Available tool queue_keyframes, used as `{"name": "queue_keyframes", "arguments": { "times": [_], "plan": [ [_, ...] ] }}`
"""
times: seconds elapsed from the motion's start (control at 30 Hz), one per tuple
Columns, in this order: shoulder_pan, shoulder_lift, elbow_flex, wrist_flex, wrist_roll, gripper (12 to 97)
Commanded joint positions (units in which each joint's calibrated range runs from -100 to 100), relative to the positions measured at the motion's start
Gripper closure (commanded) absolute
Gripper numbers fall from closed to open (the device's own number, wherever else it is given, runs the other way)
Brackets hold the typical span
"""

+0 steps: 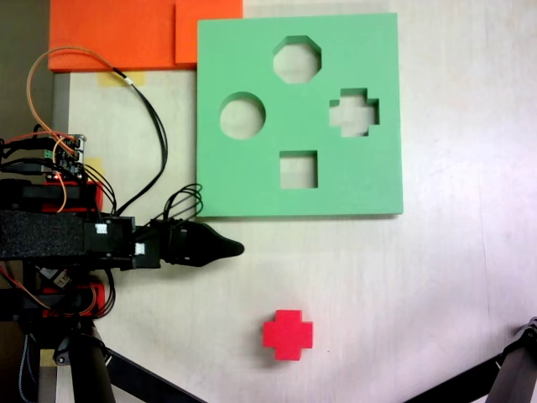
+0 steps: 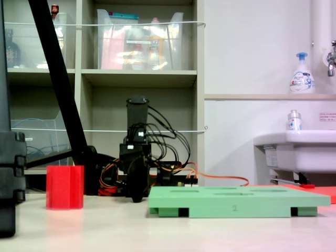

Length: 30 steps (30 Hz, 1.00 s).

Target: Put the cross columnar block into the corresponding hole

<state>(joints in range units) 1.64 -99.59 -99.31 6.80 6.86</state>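
Standing upright near the bottom edge of the pale table [image 1: 436, 277] as a fixed view from above shows it, the small bright red foam block with a plus-shaped cross-section [image 1: 288, 334] is waiting untouched, well apart from both the arm and the board. The black gripper [image 1: 236, 248] is pointing out from the table's left side, low over the surface just beside the board's lower-left corner; its jaws are lying one behind the other, so whether it is open or closed cannot be told, and nothing is showing in its grasp. The flat square green foam board [image 1: 252, 180] is lying toward the top edge, its plus-shaped cutout [image 1: 354, 112] sitting near the board's right side, between the octagonal cutout [image 1: 297, 60] and the square cutout [image 1: 298, 170].

Risks are lying ahead. The soft foam block is likely to tip or skid if one jaw touches it first. A grip taken off-square would leave the arms of the cross out of line with the cutout, and the block would then be jamming on the rim. The light board could also be sliding under a misplaced push.
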Motion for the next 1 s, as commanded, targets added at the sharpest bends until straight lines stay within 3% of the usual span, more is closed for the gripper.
{"name": "queue_keyframes", "arguments": {
  "times": [0.0, 0.63, 0.97],
  "plan": [
    [0.0, -0.4, -0.7, -5.7, -0.3, 59.5],
    [0.0, -0.4, -0.7, -5.7, -0.1, 60.1],
    [-7.0, -0.4, -0.7, 1.5, 17.4, 59.6]
  ]
}}
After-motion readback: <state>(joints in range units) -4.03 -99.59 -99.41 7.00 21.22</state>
